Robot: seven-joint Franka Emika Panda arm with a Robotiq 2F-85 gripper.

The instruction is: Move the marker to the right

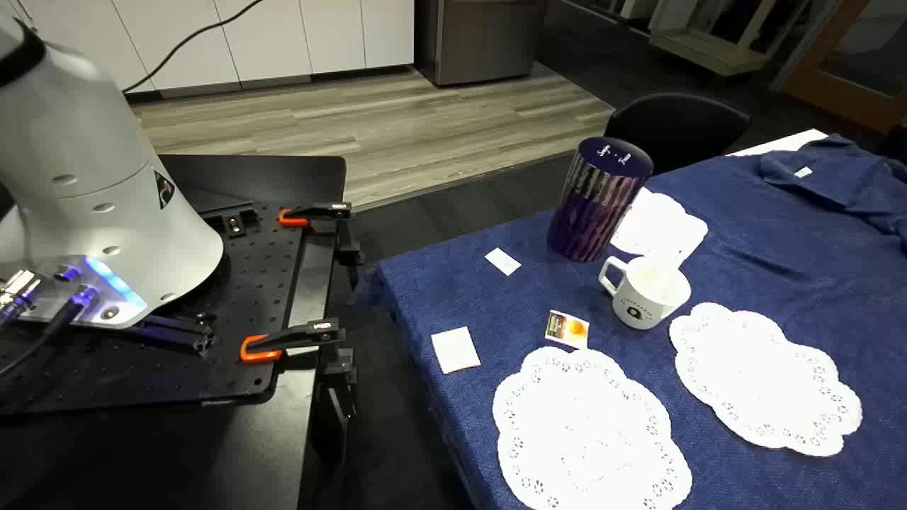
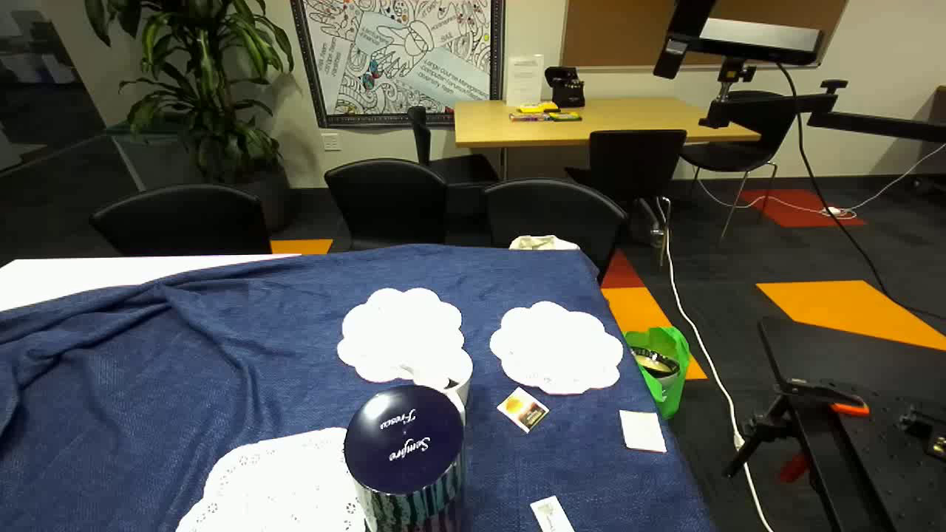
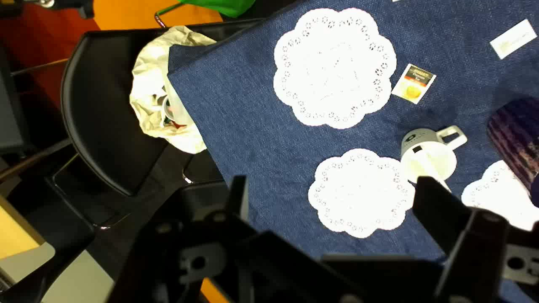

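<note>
End effector (image 3: 332, 185) spread, empty. Marker (image 3: 432, 170) leans in mug (image 3: 419, 136), right of it in wrist view; long axis slanting, white end over rim.

The pincer (image 3: 332, 183) gapes, its dark fingers (image 3: 440, 212) spread wide apart.

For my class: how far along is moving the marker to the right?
Done: no finished move can be confirmed; the marker leans in the white mug, dark end inside. In hand: nothing; the end effector is open in the wrist view. Left, seemingly: grasp, shift right, release.
</note>
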